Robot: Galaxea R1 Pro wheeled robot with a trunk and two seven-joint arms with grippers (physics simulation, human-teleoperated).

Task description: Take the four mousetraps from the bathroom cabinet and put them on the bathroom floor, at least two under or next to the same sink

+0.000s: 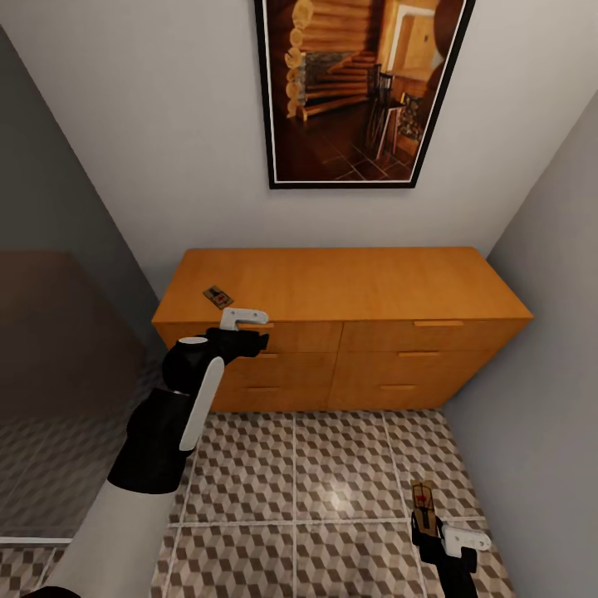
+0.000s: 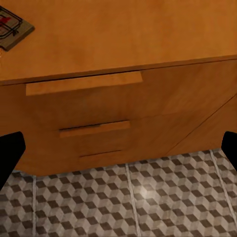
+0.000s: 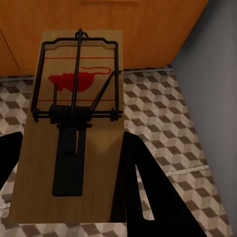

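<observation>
Low orange-brown cabinet (image 1: 349, 286) set against the white wall, under a dark-framed picture (image 1: 359, 87) of a log interior. Two columns of drawers with slim bar handles across its front.

Far left of the cabinet top, near the front edge: one mousetrap (image 1: 218, 296), lying flat, a small brown board with dark wire and a red mark. In the left wrist view, the same trap (image 2: 11, 28) at the corner of the wooden top, partly cut off by the frame edge.

Just beside that trap, at the cabinet's front left edge by the top drawer: left end effector (image 1: 246, 321), white and black, held level with the cabinet top. Dark fingertips (image 2: 10, 150) spread wide at the two sides of the left wrist view, jaws apart, nothing between them. Below them, drawer handles and the cube-patterned bathroom floor (image 2: 143, 202).

In front of the cabinet: bathroom floor (image 1: 332, 473), brown, beige and white cubes, pale grout lines.

Lower right, out in front of the cabinet's right half, close to the grey side wall: right end effector (image 1: 432, 531), clamped on a second mousetrap (image 1: 424, 505). In the right wrist view, that trap (image 3: 74, 133) gripped between the dark fingers (image 3: 143, 187), wire frame, coil spring and red mouse mark facing up, held above the tiles, cabinet front beyond it.
</observation>
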